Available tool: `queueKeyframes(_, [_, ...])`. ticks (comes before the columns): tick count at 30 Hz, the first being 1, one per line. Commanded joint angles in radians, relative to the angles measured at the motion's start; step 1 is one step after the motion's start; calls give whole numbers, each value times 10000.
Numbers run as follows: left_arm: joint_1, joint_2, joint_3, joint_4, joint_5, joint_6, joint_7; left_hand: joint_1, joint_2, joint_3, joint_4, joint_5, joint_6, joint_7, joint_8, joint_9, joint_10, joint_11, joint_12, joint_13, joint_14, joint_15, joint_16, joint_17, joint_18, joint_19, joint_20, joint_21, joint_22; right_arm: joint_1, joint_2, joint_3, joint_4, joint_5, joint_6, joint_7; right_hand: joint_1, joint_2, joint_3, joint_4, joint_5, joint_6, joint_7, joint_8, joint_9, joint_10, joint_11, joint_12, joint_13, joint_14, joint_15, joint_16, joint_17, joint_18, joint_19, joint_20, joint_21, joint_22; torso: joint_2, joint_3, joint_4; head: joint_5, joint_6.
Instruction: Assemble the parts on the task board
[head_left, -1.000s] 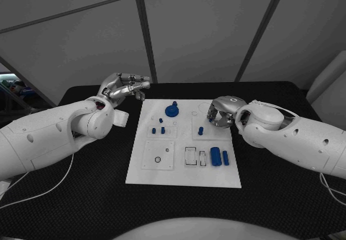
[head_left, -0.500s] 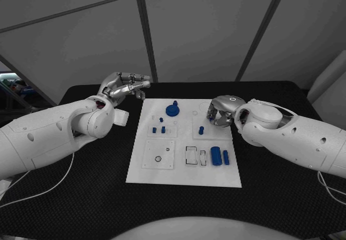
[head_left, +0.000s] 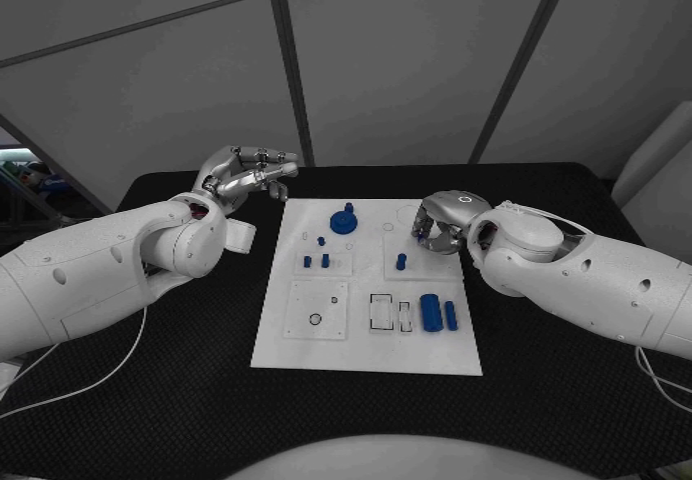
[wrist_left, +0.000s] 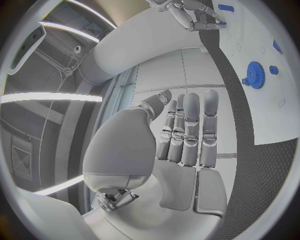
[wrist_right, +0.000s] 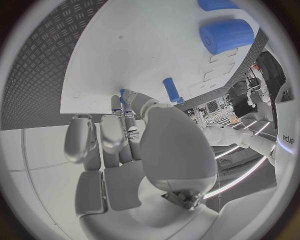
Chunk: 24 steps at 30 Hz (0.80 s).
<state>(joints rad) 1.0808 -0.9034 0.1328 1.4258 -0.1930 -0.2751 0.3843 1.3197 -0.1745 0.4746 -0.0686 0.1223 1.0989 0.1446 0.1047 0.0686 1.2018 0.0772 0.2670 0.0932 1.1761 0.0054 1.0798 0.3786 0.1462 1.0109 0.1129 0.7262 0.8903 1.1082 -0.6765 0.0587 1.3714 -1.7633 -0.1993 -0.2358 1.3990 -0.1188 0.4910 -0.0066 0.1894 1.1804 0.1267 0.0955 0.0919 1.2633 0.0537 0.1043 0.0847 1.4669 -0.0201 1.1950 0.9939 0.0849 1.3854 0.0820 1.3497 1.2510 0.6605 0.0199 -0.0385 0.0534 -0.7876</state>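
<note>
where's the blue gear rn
In the head view the blue gear sits on the far half of the task board, left of centre, nearer the left hand than the right hand.

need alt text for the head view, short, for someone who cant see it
A white task board lies on a black table with small blue parts on it. The right hand reaches over the board's far right edge. The left hand is raised off the board's far left corner, holding nothing.

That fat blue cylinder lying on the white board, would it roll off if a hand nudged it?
Probably. The fat blue cylinder lies on its round side on the flat task board, so a sideways push would likely roll it. It looks like solid, stiff plastic, and smooth, so it may be slippery to hold.
</note>
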Motion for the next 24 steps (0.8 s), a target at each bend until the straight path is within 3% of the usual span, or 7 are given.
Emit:
queueKeyframes(1, [12,17,8,-16,48,21,30,23,84,-99,2,59,-38,76,-54,-26,-147,13,64,10,-54,15,-57,-25,356,-64,-7,-64,-25,39,-86,22,150,-152,-946,-159,22,86,25,-13,-41,63,-11,49,31,78,19,3,4,135,-50,33,8,-74,67,-7,50,8,-5,-4,-2,36,18])
queueKeyframes(12, [11,22,8,-62,49,0,-28,-5,77,-194,0,71,-187,169,-115,-31,-353,94,148,27,-60,75,-62,-44,351,-23,33,-124,-62,43,-600,28,940,-91,-1557,-241,3,93,25,-13,-76,75,-17,54,39,87,14,-1,7,140,-53,63,43,-83,87,-8,82,51,0,-1,-11,45,48])
queueKeyframes(24, [1,80,8,-48,174,16,-34,-10,80,-209,2,73,-206,180,-120,-30,-386,105,167,31,-66,86,-63,-47,349,-15,41,-133,-68,38,-930,29,2726,430,-2167,1,-12,81,23,-21,-74,79,-22,54,46,89,10,-11,10,142,-55,81,59,-87,94,-10,99,70,-9,-8,12,144,81])
